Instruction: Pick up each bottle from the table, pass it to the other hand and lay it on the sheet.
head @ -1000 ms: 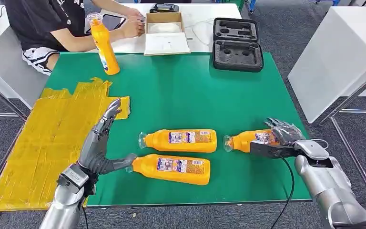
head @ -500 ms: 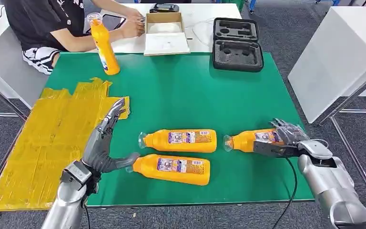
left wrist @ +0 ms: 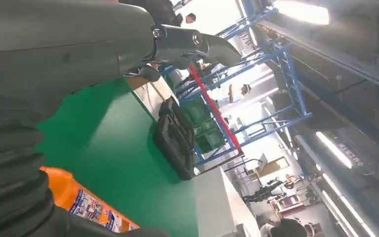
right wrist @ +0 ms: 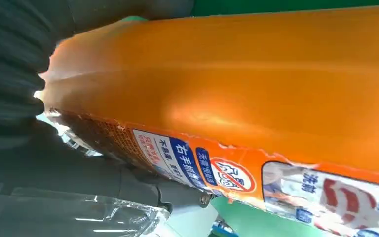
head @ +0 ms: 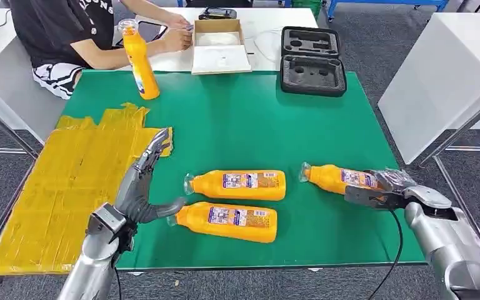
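Three orange bottles lie on the green table (head: 237, 125). My right hand (head: 384, 187) grips the base end of the rightmost bottle (head: 334, 177), whose cap end tilts toward the table's middle; the right wrist view shows its orange body (right wrist: 237, 84) close up. The middle bottle (head: 237, 185) and the near bottle (head: 228, 220) lie side by side. My left hand (head: 139, 187) is open, fingers stretched toward the yellow sheet (head: 62, 181), its thumb near the near bottle's cap. A fourth bottle (head: 137, 59) stands upright at the far left.
A person (head: 69, 31) sits at the far left corner by a white table with an open cardboard box (head: 220, 45). A black foam case (head: 312, 59) lies at the green table's far edge. A white table (head: 450, 69) stands to the right.
My right hand has pulled the rightmost bottle further right and turned it, so its cap now points up-left. The left hand has shifted slightly right.
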Robot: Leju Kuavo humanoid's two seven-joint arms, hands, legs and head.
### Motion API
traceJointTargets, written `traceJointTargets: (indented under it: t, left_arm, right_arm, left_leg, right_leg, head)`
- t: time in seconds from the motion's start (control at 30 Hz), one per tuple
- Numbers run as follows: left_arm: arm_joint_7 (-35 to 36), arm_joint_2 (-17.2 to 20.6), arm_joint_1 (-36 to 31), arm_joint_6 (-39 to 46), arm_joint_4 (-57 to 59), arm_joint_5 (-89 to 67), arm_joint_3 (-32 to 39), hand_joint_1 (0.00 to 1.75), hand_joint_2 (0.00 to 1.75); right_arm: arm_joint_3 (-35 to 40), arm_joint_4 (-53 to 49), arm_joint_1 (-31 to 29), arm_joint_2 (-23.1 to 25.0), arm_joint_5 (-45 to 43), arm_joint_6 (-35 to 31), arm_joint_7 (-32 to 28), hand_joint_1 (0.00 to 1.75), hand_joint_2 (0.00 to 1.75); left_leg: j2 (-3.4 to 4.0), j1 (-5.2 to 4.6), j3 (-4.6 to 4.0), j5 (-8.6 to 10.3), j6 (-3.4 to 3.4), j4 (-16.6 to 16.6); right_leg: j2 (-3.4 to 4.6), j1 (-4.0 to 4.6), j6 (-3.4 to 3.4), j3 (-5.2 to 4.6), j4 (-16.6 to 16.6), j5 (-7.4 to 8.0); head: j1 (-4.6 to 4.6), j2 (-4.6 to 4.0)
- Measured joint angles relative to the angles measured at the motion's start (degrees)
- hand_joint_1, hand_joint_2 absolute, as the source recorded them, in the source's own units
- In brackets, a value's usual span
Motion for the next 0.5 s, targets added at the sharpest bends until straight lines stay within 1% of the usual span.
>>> traceJointTargets:
  t: [0.07, 0.1, 0.5]
  left_arm:
    - [0.00, 0.00, -0.03, 0.00, 0.22, 0.00, 0.00, 0.00, 1.75]
    - [0.00, 0.00, -0.03, 0.00, 0.26, 0.00, 0.00, 0.00, 1.75]
    - [0.00, 0.00, -0.23, -0.18, 0.57, 0.15, 0.00, 0.00, 1.75]
  right_arm:
    - [0.00, 0.13, -0.01, -0.04, -0.07, 0.00, -0.02, 1.75, 1.75]
    - [-0.02, 0.20, -0.03, -0.04, -0.07, -0.02, -0.02, 1.75, 1.75]
    - [-0.35, 0.07, 0.57, -0.68, -1.29, 0.92, -0.07, 1.75, 1.75]
  left_leg:
    - [0.00, 0.00, 0.00, 0.03, 0.04, 0.02]
    - [0.00, 0.00, 0.01, 0.04, 0.04, 0.02]
    - [0.00, 0.00, 0.09, 0.00, 0.01, 0.02]
  right_leg:
    - [0.00, 0.00, -0.01, 0.39, 0.00, 0.04]
    - [0.00, 0.00, -0.01, 0.42, 0.00, 0.04]
    - [-0.01, 0.01, -0.03, 0.35, -0.01, 0.00]
  head:
    - [0.02, 0.00]
    - [0.00, 0.00]
    - [0.02, 0.00]
